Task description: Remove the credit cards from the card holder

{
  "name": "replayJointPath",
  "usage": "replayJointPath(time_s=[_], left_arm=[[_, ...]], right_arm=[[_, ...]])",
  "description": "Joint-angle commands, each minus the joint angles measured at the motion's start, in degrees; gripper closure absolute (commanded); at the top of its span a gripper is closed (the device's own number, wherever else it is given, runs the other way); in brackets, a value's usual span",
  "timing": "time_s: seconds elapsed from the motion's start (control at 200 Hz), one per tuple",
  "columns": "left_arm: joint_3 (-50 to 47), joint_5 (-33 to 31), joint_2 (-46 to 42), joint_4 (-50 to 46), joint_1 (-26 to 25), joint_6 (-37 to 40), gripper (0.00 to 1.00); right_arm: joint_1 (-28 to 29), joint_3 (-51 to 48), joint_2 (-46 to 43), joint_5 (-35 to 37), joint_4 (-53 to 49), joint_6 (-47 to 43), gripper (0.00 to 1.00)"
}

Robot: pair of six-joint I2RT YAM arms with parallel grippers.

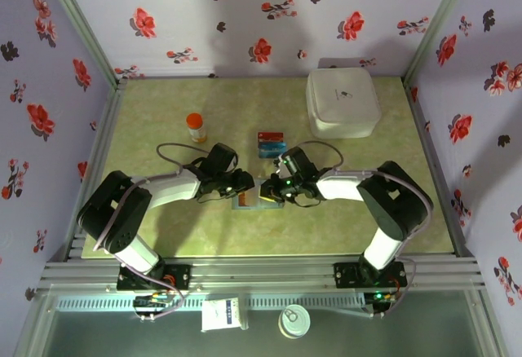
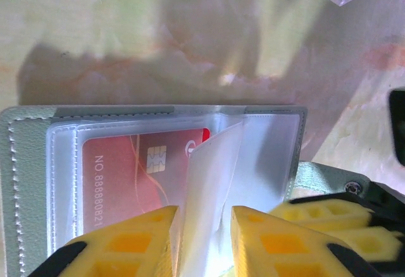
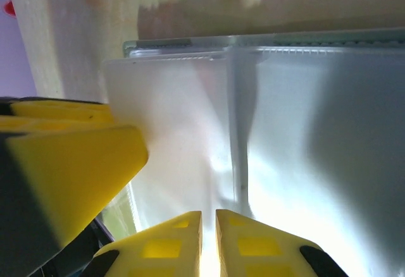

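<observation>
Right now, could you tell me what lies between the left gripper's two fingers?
A clear sleeve of the card holder stands between the left fingers, seen in the left wrist view.

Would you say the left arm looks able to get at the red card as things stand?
Probably, though not cleanly: the red card lies in the card holder right before the left hand, but a loose clear sleeve stands between its fingers, covering the card's edge.

The credit card (image 2: 126, 176) sits in the card holder (image 2: 25, 163), box (image 1: 342, 102) behind, rightward.
</observation>
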Motion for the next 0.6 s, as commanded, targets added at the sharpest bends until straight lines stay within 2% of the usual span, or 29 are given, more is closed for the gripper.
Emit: replayJointPath(time_s=[0.0, 0.22, 0.415, 0.595], left_arm=[[1.2, 0.7, -1.2, -0.1, -0.5, -0.5, 0.73], [3.8, 0.8, -1.2, -1.4, -1.3, -0.3, 0.73], [6.8, 1.0, 0.6, -2.2, -2.9, -0.1, 0.73], [9.9, 1.2, 3.7, -2.4, -4.4, -0.3, 0.65]], right_arm=[[-0.2, 1.5, -4.4, 4.4, -8.2, -2.8, 0.85], [-0.3, 2.9, -10.7, 9.3, -16.1, -5.7, 0.84], [-1.0, 2.6, -14.4, 11.4, -18.9, -6.4, 0.83], [-1.7, 2.2, -17.6, 13.1, -21.6, -7.3, 0.82]])
